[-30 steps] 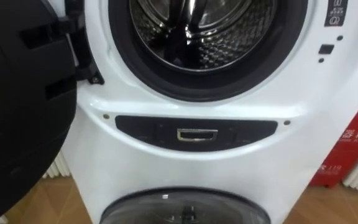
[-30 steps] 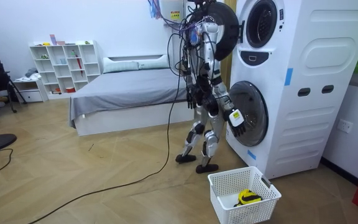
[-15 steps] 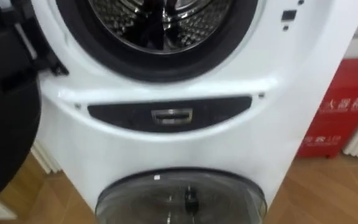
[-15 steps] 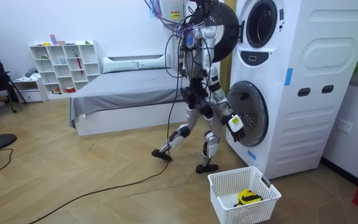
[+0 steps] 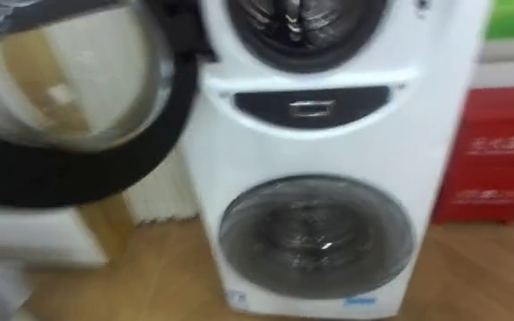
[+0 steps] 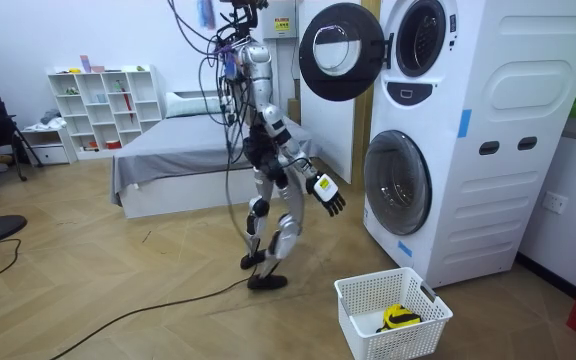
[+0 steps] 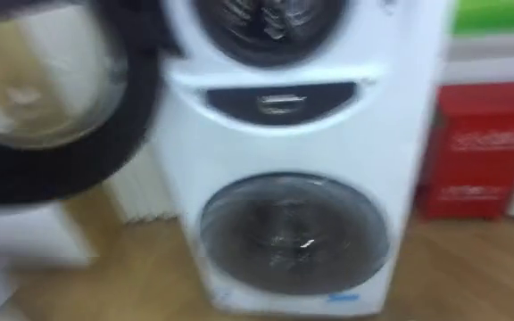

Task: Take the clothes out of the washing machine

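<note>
Washing machine (image 6: 468,130) at room view's right — upper door (image 6: 340,50) swung open, lower door (image 5: 315,234) closed, robot standing off left, I read right hand (image 6: 325,193) spread, empty.

Glossy white casing on the washing machine (image 5: 266,152), smooth, catching the light. Up at twelve o'clock the drum (image 5: 306,18) gleams, bright shiny metal. Over at nine o'clock, the open door (image 5: 70,98): slick black plastic ring round clear glass. Down at six, the lower door (image 5: 315,236), a smoky see-through pane. The floor (image 5: 177,267) is lightly sheened wood. In the room view, at five o'clock, a white plastic lattice basket (image 6: 368,325).
</note>
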`<state>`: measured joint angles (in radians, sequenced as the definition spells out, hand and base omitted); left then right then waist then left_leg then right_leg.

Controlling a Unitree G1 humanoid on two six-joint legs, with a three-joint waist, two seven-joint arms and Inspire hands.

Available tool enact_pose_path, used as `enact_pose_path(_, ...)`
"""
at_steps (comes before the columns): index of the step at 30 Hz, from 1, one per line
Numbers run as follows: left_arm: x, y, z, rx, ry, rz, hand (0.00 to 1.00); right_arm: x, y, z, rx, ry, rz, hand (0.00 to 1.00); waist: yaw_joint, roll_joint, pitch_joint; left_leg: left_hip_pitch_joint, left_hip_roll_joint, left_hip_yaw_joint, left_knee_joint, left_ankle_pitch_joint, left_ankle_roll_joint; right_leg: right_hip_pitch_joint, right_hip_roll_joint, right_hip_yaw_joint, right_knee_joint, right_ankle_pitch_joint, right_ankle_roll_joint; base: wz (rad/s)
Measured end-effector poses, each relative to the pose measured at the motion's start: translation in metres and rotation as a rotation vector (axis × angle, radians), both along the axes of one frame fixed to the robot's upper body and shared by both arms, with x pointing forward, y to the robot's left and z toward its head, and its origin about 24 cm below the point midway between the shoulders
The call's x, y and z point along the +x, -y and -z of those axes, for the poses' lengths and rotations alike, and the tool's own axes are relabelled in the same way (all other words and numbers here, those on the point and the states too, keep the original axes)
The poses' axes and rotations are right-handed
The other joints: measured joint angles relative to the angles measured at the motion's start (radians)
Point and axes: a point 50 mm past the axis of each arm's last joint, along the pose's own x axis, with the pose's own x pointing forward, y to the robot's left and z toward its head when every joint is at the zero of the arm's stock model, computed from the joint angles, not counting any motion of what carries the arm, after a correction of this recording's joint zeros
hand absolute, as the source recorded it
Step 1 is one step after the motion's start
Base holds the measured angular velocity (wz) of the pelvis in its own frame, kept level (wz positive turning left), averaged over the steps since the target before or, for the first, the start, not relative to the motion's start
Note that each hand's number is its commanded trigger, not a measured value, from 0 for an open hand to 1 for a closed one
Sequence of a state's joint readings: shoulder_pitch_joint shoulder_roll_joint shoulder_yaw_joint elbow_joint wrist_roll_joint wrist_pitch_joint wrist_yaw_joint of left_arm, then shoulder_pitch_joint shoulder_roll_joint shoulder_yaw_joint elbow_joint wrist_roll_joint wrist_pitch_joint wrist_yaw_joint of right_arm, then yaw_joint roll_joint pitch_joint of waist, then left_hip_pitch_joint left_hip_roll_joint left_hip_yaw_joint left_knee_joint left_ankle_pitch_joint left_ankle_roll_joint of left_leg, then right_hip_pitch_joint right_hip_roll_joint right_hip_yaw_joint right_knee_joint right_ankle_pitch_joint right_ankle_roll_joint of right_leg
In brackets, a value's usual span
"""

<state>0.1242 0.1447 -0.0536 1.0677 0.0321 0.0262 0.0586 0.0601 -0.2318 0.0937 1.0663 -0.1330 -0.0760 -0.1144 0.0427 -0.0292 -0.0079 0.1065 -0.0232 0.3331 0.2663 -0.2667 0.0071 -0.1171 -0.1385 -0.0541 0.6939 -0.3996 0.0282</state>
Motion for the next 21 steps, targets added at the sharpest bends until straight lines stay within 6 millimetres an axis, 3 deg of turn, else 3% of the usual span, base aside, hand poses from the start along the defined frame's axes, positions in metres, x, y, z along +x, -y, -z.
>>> enact_pose_path(1, -0.005, -0.002, 0.001, 0.0, -0.008, -0.027, 0.0, 0.003, -0.002, 0.0, 0.006, 0.004, -0.008, 0.0, 0.017, 0.003, -0.002, -0.011, -0.008, -0.017, 0.006, 0.0, 0.0, 0.005, 0.006, 0.004, -0.045, -0.007, -0.001, -0.75)
enact_pose_path(2, -0.012, -0.006, 0.001, 0.006, -0.024, -0.064, 0.0, 0.009, -0.011, 0.001, 0.022, 0.012, -0.03, 0.0, 0.033, 0.014, -0.0002, -0.037, -0.011, -0.068, 0.017, 0.004, 0.011, 0.016, 0.037, 0.016, -0.117, 0.012, -0.032, -0.58)
enact_pose_path(3, -0.015, -0.012, 0.001, 0.019, -0.029, -0.094, 0.0, 0.007, -0.019, 0.004, 0.041, -0.001, -0.061, 0.0, 0.038, 0.012, -0.0003, -0.048, -0.008, -0.113, 0.003, 0.016, 0.02, 0.028, 0.066, 0.017, -0.178, 0.053, -0.041, -0.46)
enact_pose_path(5, -0.02, -0.018, 0.0, 0.028, -0.033, -0.138, 0.0, 0.006, -0.025, 0.005, 0.075, -0.014, -0.074, 0.0, 0.052, 0.013, 0.0031, -0.052, 0.007, -0.143, -0.024, 0.029, 0.025, 0.049, 0.105, 0.015, -0.265, 0.11, -0.051, -0.37)
enact_pose_path(6, -0.024, -0.021, 0.0, 0.03, -0.035, -0.176, 0.0, 0.007, -0.024, 0.005, 0.08, -0.012, -0.075, 0.0, 0.054, 0.001, 0.0006, -0.058, 0.015, -0.139, -0.031, 0.039, 0.031, 0.054, 0.11, 0.009, -0.298, 0.145, -0.05, -0.3)
enact_pose_path(7, -0.025, -0.022, 0.0, 0.031, -0.032, -0.191, 0.0, 0.007, -0.024, 0.005, 0.079, -0.013, -0.074, 0.0, 0.049, -0.008, 0.002, -0.062, 0.017, -0.139, -0.03, 0.042, 0.034, 0.056, 0.112, 0.006, -0.31, 0.153, -0.05, -0.08)
enact_pose_path(8, -0.027, -0.023, 0.0, 0.033, -0.026, -0.211, 0.0, 0.005, -0.022, 0.005, 0.076, -0.018, -0.071, 0.0, 0.047, -0.021, 0.0082, -0.067, 0.021, -0.14, -0.029, 0.043, 0.035, 0.066, 0.114, -0.002, -0.331, 0.169, -0.048, 0.0)
enact_pose_path(10, -0.031, -0.027, -0.001, 0.041, -0.024, -0.235, 0.0, 0.003, -0.021, 0.005, 0.073, -0.02, -0.066, 0.0, 0.044, -0.028, 0.0081, -0.073, 0.03, -0.142, -0.024, 0.042, 0.036, 0.08, 0.123, -0.006, -0.372, 0.193, -0.047, 0.0)
enact_pose_path(15, -0.042, -0.027, 0.0, 0.037, -0.035, -0.278, 0.0, 0.005, -0.023, 0.005, 0.063, -0.016, -0.086, 0.0, 0.044, -0.004, 0.0138, -0.082, 0.049, -0.16, 0.023, 0.018, 0.033, 0.123, 0.136, -0.042, -0.446, 0.22, -0.048, 0.1)
enact_pose_path(21, -0.034, -0.028, -0.001, 0.039, 0.0, -0.329, 0.0, 0.006, -0.022, 0.004, 0.052, -0.005, -0.095, 0.0, 0.042, 0.017, 0.0135, -0.075, 0.047, -0.206, 0.017, 0.011, 0.025, 0.173, 0.139, -0.088, -0.495, 0.218, -0.051, 0.25)
